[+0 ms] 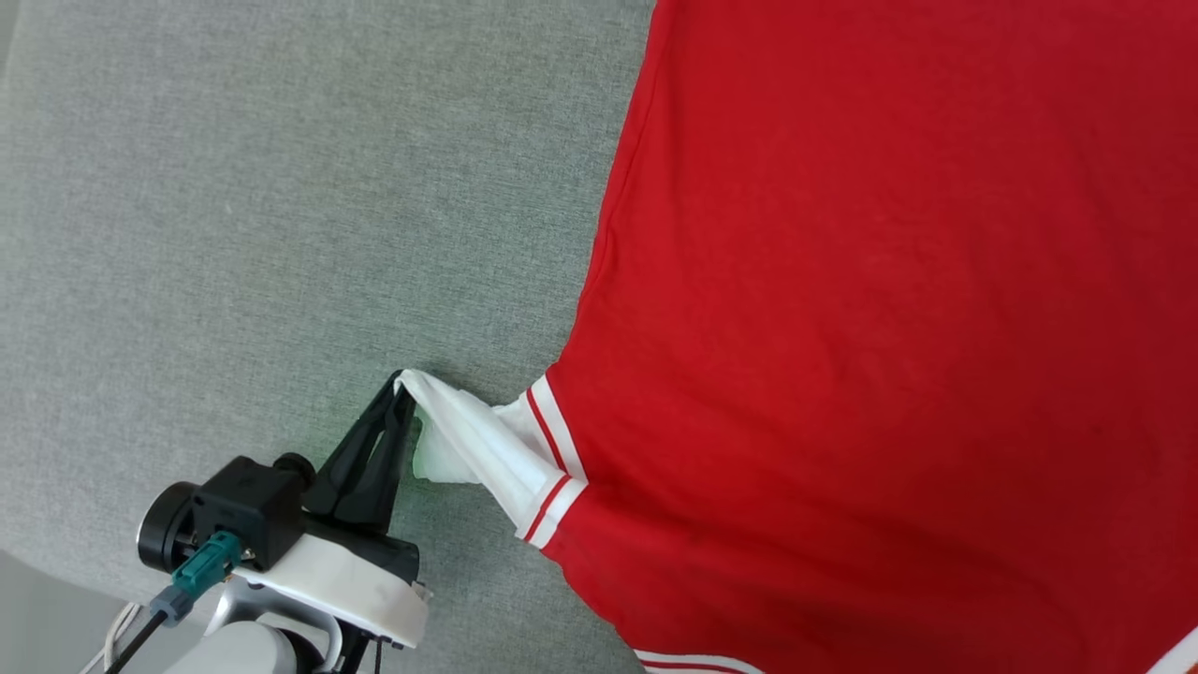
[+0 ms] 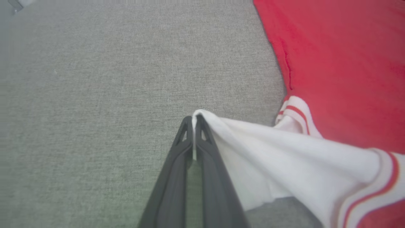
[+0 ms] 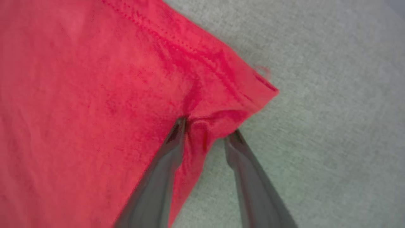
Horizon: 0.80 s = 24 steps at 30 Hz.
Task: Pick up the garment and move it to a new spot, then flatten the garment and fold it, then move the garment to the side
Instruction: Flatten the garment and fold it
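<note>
Where it is: the garment (image 1: 889, 328) lies spread on the grey surface (image 1: 281, 234), over the right part of it in the head view.
Left gripper: the left gripper (image 1: 402, 381) has its fingers pressed together. They pinch the tip of the white sleeve (image 1: 477, 440), just over the grey surface.
Right gripper: the right gripper (image 3: 207, 128) has its fingers apart, one on each side of a bunched red corner with a stitched hem. It does not look squeezed tight.
Which way it points: its long way runs from the near side of the grey surface to the far side, leaning a little. The sleeve end is near, and the sleeve sticks out to the left.
Done: I think the garment is in its new spot and mostly smooth.
Left to do: the sleeve is pulled to a point and the corner is wrinkled — so some flattening. No fold shows yet, and the move to the side comes last.
</note>
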Tool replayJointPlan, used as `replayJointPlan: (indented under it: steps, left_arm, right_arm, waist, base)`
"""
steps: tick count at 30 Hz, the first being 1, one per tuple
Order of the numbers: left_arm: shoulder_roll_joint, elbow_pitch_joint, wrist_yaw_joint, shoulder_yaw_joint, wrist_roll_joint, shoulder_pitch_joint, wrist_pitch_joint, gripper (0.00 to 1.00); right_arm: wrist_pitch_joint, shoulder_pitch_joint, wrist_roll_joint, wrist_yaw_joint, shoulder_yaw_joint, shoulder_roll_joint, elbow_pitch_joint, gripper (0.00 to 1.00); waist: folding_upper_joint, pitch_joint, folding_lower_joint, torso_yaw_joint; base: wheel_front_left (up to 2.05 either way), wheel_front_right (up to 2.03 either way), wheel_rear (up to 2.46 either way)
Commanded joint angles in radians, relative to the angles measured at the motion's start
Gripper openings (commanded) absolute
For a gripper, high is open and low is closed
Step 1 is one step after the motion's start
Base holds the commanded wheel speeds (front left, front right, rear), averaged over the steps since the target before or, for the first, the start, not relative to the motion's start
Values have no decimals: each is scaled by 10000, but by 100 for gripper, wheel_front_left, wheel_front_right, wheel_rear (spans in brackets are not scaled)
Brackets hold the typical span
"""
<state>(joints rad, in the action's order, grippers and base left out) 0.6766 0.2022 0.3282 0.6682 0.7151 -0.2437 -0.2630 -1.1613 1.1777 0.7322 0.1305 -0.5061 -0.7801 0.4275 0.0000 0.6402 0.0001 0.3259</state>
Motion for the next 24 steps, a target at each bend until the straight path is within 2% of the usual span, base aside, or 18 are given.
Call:
replayJointPlan:
  steps: [1, 5, 10, 18, 24]
  left_arm:
    - [-69, -32, 1, -118, -68, 32, -25, 0]
    - [-36, -164, -61, -188, -84, 276, -25, 0]
    - [175, -167, 24, -304, 13, 699, -25, 0]
    - [670, 78, 445, -484, 300, 1745, 28, 0]
    - [947, 310, 739, -701, 533, 2459, 16, 0]
  right_arm:
    - [-27, -718, 66, 3, -345, 82, 137, 0]
    - [688, -315, 185, 0, -281, -57, -396, 0]
    - [1403, -640, 629, 0, -972, -502, -1253, 0]
    - [2918, -2345, 1654, -1, -1693, -1974, -3018, 0]
    - [4064, -4579, 2335, -1, -1566, -3268, -4047, 0]
  waist:
    - [0, -234, -1, -90]
    - [0, -869, -1, -323]
    - [0, -1866, -1, -798]
    - [0, -3275, -1, -1772]
    - [0, -3863, -1, -2449]
  base:
    - [0, 0, 0]
    - [0, 0, 0]
    - [0, 0, 0]
    - [0, 0, 0]
    - [0, 0, 0]
